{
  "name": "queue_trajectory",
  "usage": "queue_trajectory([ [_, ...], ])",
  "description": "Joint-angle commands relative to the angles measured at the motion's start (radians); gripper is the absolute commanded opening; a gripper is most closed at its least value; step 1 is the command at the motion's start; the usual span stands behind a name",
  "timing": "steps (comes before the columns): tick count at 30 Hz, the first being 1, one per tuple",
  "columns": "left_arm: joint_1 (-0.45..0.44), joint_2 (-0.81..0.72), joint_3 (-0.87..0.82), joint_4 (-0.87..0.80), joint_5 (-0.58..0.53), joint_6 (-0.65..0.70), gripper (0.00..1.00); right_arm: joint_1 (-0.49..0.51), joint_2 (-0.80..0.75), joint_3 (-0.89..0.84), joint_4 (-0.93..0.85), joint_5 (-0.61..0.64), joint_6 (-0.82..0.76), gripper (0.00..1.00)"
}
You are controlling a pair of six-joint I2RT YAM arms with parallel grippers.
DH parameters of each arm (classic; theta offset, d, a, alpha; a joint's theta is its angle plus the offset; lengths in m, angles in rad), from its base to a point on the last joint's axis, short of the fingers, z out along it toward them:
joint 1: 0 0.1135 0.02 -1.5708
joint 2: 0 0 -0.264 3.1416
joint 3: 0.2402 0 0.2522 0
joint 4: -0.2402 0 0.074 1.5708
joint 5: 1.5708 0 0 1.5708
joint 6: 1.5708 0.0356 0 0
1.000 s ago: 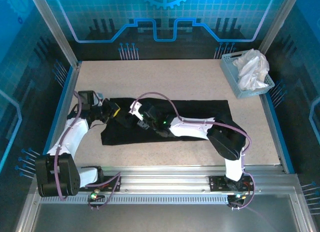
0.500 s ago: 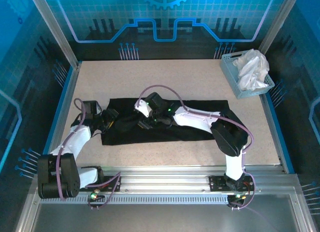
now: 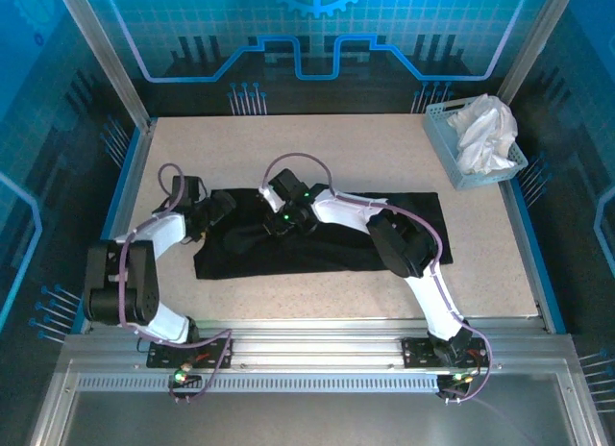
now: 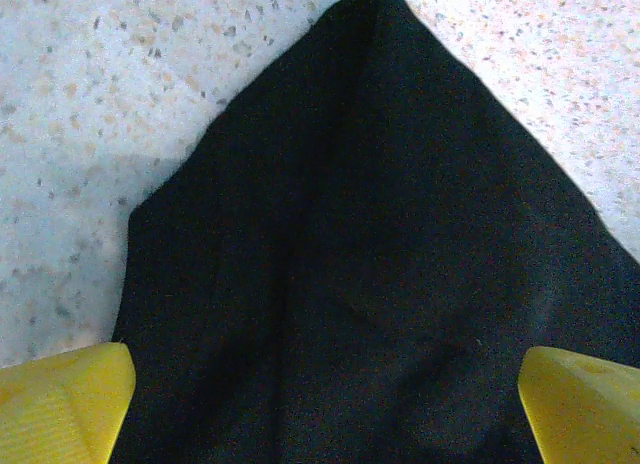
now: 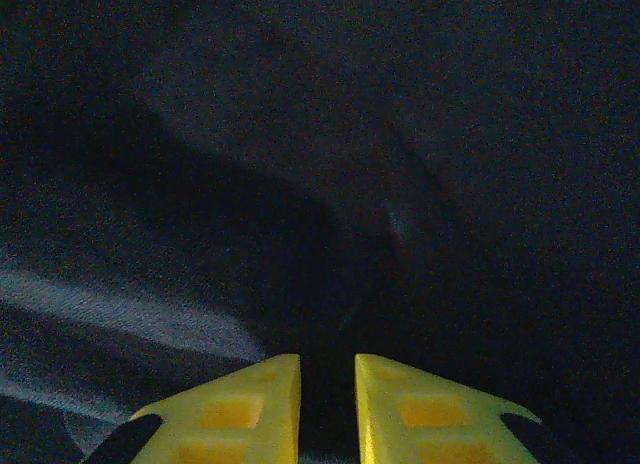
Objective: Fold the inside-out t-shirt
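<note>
Cloth lies across the middle of the speckled beige surface (image 3: 336, 148) in the top view: a large black cotton t-shirt (image 3: 317, 254) laid out as a long band. The left jaws are at its left end and the right jaws over its upper middle. A blue plastic basket (image 3: 485, 177) of white cloth (image 3: 483, 129) sits far right.

Left wrist view: the left jaws are spread wide over a pointed shirt corner.

Right wrist view: the right jaws are almost together over dark fabric; whether they pinch it cannot be told.

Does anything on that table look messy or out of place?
Nothing spilled or broken. The black t-shirt lies as a long band, its left end uneven. A crumpled white cloth bulges over the blue basket, far right.
</note>
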Motion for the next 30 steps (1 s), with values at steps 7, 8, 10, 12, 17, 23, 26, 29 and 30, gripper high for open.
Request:
queue_trajectory([
  [7, -0.022, 0.069, 0.073, -0.089, -0.073, 0.08, 0.99, -0.011, -0.047, -0.047, 0.01, -0.046, 0.044, 0.21],
  [8, -0.022, 0.073, 0.072, -0.087, -0.051, 0.078, 0.99, -0.01, -0.046, -0.046, 0.011, -0.048, 0.046, 0.21],
  [10, -0.024, 0.098, 0.083, -0.099, 0.009, 0.075, 0.99, -0.012, -0.044, -0.042, 0.011, -0.057, 0.049, 0.21],
  [12, -0.031, 0.119, 0.082, -0.104, 0.061, 0.072, 0.99, -0.011, -0.048, -0.036, 0.011, -0.063, 0.049, 0.21],
  [17, -0.056, 0.123, 0.043, -0.075, 0.161, 0.067, 0.99, -0.012, -0.072, -0.031, 0.011, -0.057, 0.045, 0.21],
  [23, -0.056, 0.132, 0.019, -0.049, 0.26, 0.079, 0.84, -0.013, -0.096, -0.031, 0.001, -0.054, 0.037, 0.21],
  [26, -0.058, 0.124, -0.001, -0.016, 0.288, 0.065, 0.68, -0.014, -0.113, -0.033, 0.001, -0.05, 0.037, 0.22],
  [29, -0.058, 0.13, -0.013, 0.002, 0.296, 0.059, 0.52, -0.013, -0.136, -0.038, 0.002, -0.047, 0.037, 0.23],
  [30, -0.058, 0.133, -0.017, 0.009, 0.303, 0.055, 0.47, -0.015, -0.146, -0.041, 0.001, -0.043, 0.036, 0.23],
])
